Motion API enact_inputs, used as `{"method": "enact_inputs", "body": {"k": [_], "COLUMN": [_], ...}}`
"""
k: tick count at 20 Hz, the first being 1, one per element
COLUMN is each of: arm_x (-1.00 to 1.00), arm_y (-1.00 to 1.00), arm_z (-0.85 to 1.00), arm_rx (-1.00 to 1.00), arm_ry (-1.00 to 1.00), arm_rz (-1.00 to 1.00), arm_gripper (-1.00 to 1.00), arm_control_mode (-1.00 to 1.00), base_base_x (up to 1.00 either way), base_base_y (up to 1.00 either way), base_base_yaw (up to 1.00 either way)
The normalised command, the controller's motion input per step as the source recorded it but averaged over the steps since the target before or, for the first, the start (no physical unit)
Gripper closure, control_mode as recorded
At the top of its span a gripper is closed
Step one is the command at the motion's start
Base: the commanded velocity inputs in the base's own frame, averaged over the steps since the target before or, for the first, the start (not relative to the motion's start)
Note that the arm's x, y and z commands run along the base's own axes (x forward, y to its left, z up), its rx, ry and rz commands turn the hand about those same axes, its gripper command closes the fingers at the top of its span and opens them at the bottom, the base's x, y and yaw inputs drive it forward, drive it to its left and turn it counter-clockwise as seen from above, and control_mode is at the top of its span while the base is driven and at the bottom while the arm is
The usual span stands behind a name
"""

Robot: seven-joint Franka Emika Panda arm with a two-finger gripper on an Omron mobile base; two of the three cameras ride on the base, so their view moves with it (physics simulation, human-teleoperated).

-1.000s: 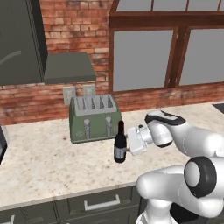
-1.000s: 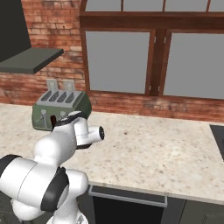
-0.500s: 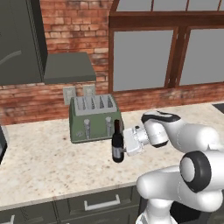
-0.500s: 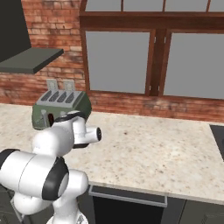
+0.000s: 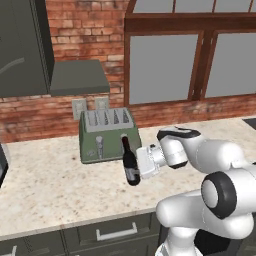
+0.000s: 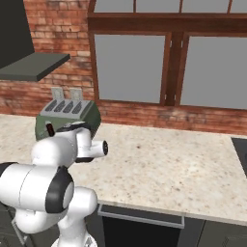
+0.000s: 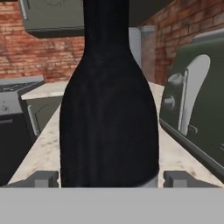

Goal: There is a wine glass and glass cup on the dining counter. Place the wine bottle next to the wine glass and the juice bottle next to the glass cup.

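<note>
wine bottle (image 5: 130, 165) sits clamped between the gripper (image 5: 139, 165) fingers, now tilted and lifted off the wall counter (image 5: 45, 180) before the green toaster (image 5: 106, 135), where it stood upright earlier; carrying to the dining counter comes next.

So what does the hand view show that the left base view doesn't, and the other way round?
The hand view alone shows the gripper straddling the wine bottle, one fingertip on each side of its lower body, plus a stove at the counter's far end. The left base view alone shows the arm reaching in from the right, the window, the wall outlets and the bottle's full height, tilted slightly. Both show the dark bottle, the green toaster beside it and the speckled counter.
</note>
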Motion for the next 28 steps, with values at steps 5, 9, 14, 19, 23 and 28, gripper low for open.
{"method": "enact_inputs", "body": {"k": [5, 9, 14, 19, 23, 28], "arm_x": [0.00, -0.07, -0.21, -0.39, -0.40, -0.39], "arm_y": [0.02, 0.00, -0.07, -0.14, -0.14, -0.10], "arm_z": [0.08, 0.25, 0.41, 0.42, 0.30, 0.21], "arm_rx": [0.05, 0.07, 0.02, 0.00, 0.00, 0.00], "arm_ry": [0.00, 0.00, 0.00, 0.00, 0.00, 0.00], "arm_rz": [0.00, 0.00, 0.03, 0.03, 0.01, 0.00], "arm_gripper": [1.00, 1.00, 1.00, 1.00, 1.00, 1.00], "arm_control_mode": [-1.00, -1.00, -1.00, -1.00, -1.00, -1.00], "base_base_x": [0.00, 0.00, 0.00, 0.00, 0.00, 0.00], "base_base_y": [0.00, 0.00, 0.00, 0.00, 0.00, 0.00], "base_base_yaw": [0.00, 0.00, 0.00, 0.00, 0.00, 0.00]}}
